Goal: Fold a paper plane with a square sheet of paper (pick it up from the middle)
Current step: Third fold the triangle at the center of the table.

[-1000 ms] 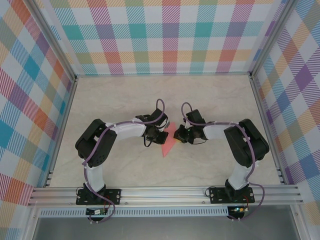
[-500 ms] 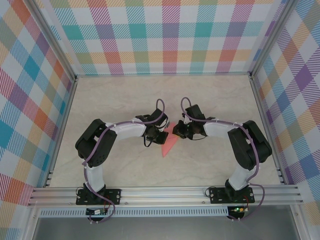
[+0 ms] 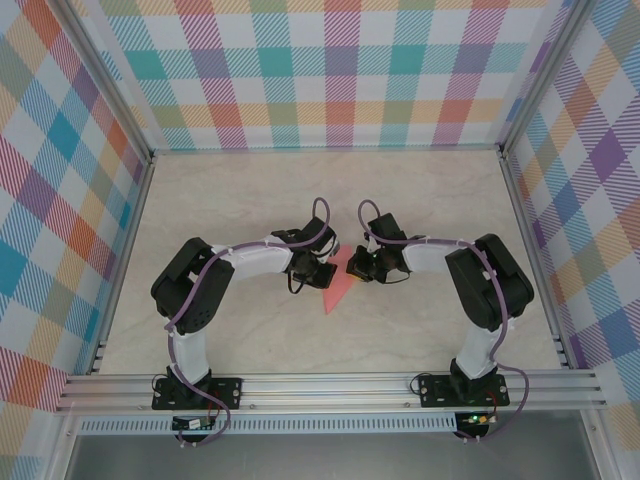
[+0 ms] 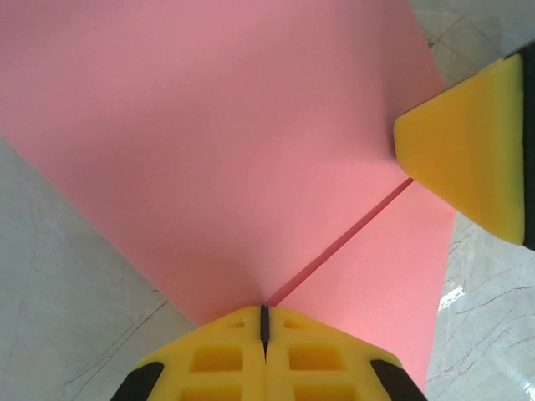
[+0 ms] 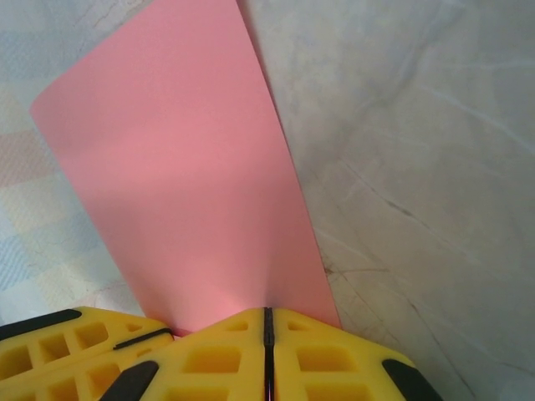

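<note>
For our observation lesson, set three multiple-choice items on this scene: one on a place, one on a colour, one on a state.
1. Where is the paper?
A. Off to the far left.
B. Between the left gripper and the right gripper.
C. Off to the far right.

2. What colour is the paper?
A. Blue.
B. White.
C. Pink.

3. How is the left gripper?
A. Shut on the paper.
B. Wide open.
C. Shut, apart from the paper.

Key:
1 B: the top view shows it between both grippers.
2 C: it is pink in every view.
3 A: the left wrist view shows its jaws closed on the paper's edge.
</note>
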You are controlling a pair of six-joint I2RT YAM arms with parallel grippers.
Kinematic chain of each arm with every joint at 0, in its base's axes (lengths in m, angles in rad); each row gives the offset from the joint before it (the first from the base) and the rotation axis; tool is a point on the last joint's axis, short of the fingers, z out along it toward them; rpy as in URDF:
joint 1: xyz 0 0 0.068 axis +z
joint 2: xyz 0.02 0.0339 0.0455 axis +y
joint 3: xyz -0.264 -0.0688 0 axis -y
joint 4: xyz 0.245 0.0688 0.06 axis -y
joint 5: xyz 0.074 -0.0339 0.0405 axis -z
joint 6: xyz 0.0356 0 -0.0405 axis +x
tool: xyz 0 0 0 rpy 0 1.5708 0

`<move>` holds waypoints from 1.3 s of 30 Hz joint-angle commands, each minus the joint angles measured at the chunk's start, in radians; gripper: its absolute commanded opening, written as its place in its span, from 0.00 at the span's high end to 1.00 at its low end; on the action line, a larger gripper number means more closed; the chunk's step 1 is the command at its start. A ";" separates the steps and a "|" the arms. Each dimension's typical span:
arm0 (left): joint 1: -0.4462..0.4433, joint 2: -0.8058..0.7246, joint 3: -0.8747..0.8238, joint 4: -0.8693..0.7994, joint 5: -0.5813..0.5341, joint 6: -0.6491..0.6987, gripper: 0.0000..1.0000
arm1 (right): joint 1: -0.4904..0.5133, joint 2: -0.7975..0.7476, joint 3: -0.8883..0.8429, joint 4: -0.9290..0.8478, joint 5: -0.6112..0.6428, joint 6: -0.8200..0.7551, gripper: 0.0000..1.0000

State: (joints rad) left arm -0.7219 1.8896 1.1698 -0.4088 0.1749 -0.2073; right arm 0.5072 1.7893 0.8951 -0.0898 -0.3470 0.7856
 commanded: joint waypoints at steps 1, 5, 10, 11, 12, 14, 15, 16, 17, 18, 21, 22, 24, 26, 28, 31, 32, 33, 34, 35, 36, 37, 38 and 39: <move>0.007 0.043 -0.012 -0.044 -0.020 0.022 0.98 | -0.004 -0.069 -0.002 -0.044 -0.003 -0.035 0.90; 0.007 0.043 -0.010 -0.042 -0.020 0.020 0.98 | -0.002 -0.094 -0.019 0.053 -0.123 -0.005 0.90; 0.008 0.046 -0.002 -0.044 -0.022 0.017 0.98 | 0.021 -0.051 -0.039 0.127 -0.187 0.042 0.90; 0.007 0.046 -0.001 -0.045 -0.021 0.017 0.98 | 0.027 -0.040 -0.041 0.128 -0.187 0.044 0.90; 0.008 0.046 0.001 -0.045 -0.020 0.018 0.98 | 0.031 -0.032 -0.044 0.133 -0.188 0.045 0.90; 0.007 0.046 0.005 -0.048 -0.022 0.019 0.98 | 0.037 -0.013 -0.057 0.146 -0.185 0.053 0.90; 0.008 0.046 0.007 -0.050 -0.020 0.019 0.98 | 0.038 -0.004 -0.064 0.151 -0.183 0.054 0.90; 0.007 0.046 0.007 -0.051 -0.020 0.020 0.98 | 0.040 0.004 -0.071 0.150 -0.174 0.053 0.90; 0.008 0.044 0.007 -0.050 -0.020 0.020 0.98 | 0.039 0.015 -0.076 0.146 -0.163 0.052 0.91; 0.007 0.042 0.007 -0.049 -0.020 0.019 0.98 | 0.039 0.024 -0.080 0.141 -0.152 0.050 0.91; 0.008 0.031 0.008 -0.049 -0.020 0.014 0.96 | 0.039 0.045 -0.095 0.127 -0.114 0.046 0.92; 0.007 0.026 0.011 -0.054 -0.024 0.010 0.95 | 0.039 0.050 -0.097 0.120 -0.108 0.044 0.92; 0.008 0.006 0.014 -0.061 -0.028 -0.002 0.92 | 0.040 0.049 -0.101 0.106 -0.094 0.047 0.93; 0.007 -0.029 0.018 -0.079 -0.052 -0.020 0.82 | 0.042 0.041 -0.110 0.105 -0.081 0.053 0.93; 0.008 -0.064 0.034 -0.114 -0.100 -0.048 0.74 | 0.044 0.038 -0.111 0.102 -0.077 0.059 0.93; 0.007 -0.125 0.048 -0.153 -0.130 -0.103 0.60 | 0.048 0.042 -0.108 0.099 -0.066 0.067 0.93; 0.008 -0.148 0.048 -0.163 -0.133 -0.133 0.60 | 0.050 0.046 -0.106 0.097 -0.064 0.069 0.93; 0.007 -0.169 0.043 -0.163 -0.129 -0.160 0.60 | 0.051 0.049 -0.102 0.092 -0.064 0.070 0.93; 0.007 -0.196 0.029 -0.152 -0.105 -0.193 0.60 | 0.053 0.050 -0.101 0.090 -0.060 0.073 0.93; 0.008 -0.224 0.010 -0.131 -0.065 -0.229 0.60 | 0.054 0.047 -0.101 0.090 -0.056 0.075 0.93; 0.007 -0.245 -0.014 -0.102 -0.013 -0.253 0.61 | 0.056 0.045 -0.102 0.087 -0.052 0.075 0.93; 0.008 -0.266 -0.039 -0.067 0.049 -0.280 0.64 | 0.056 0.043 -0.100 0.081 -0.049 0.075 0.93; 0.008 -0.283 -0.062 -0.031 0.105 -0.310 0.67 | 0.057 0.039 -0.099 0.075 -0.048 0.073 0.93; 0.006 -0.293 -0.087 0.006 0.146 -0.342 0.69 | 0.057 0.038 -0.099 0.072 -0.046 0.073 0.93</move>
State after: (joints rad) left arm -0.7219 1.6367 1.1423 -0.4713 0.1757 -0.4286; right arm 0.5529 1.8038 0.8169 0.0578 -0.4808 0.8524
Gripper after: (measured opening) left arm 0.319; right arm 0.077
